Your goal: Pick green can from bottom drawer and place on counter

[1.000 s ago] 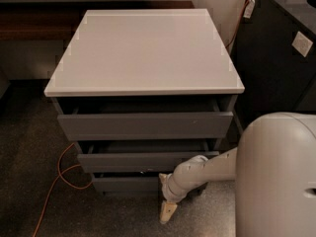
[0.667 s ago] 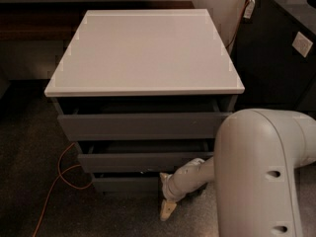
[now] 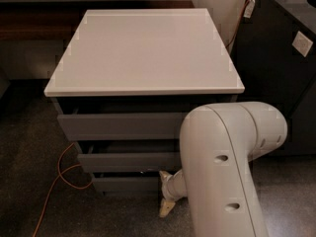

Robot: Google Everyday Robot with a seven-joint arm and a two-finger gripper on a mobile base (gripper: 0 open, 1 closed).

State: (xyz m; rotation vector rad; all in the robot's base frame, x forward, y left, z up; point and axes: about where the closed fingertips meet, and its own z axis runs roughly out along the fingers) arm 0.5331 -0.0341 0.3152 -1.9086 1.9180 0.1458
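Observation:
The counter [image 3: 143,51] is the pale top slab of the grey drawer cabinet and nothing stands on it. The bottom drawer [image 3: 123,184] is the lowest grey front, pulled out only slightly. Its inside is dark and the green can is hidden. My gripper [image 3: 166,207] hangs low by the floor at the right end of the bottom drawer's front, pointing down. My bulky white arm [image 3: 222,172] rises in front of the cabinet's right side and covers the drawers' right ends.
Two wider grey drawers, top [image 3: 118,126] and middle [image 3: 126,161], sit above, each slightly ajar. A black cabinet [image 3: 279,68] stands close on the right. An orange cable [image 3: 55,191] loops on the speckled floor to the left.
My arm's large white link has swung left and farther from the camera, covering more of the cabinet's right side. The gripper has stayed low by the bottom drawer.

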